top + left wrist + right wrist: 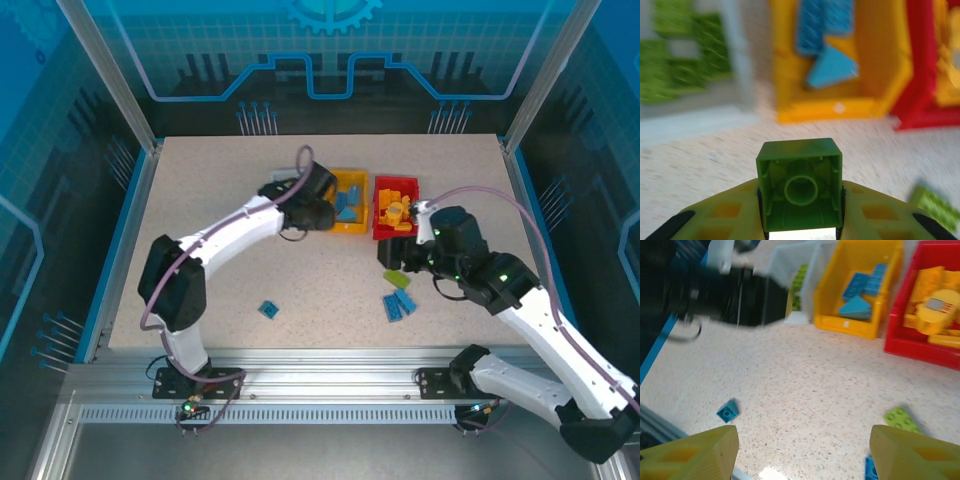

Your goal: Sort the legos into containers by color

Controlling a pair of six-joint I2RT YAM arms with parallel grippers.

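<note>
Left wrist: left claw (800, 210) clamps green brick (800, 182), blurry white bin (700, 117) probably beyond; right claw (802, 452) gapes over table (805, 375).

The green lego (800, 185) is showing smooth, glossy moulded plastic; the tabletop (810, 380) is looking matt, speckled and finely grained.

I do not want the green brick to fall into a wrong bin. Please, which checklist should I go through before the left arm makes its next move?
1. Green brick clamped between left fingers: ok.
2. Brick above white bin: not ok, the bin lies ahead, to the left.
3. White bin contents look green: ok, though blurred.
4. Right fingers open and empty: ok.
5. Table fully sorted: not ok, a loose green piece and several blue pieces remain.
</note>
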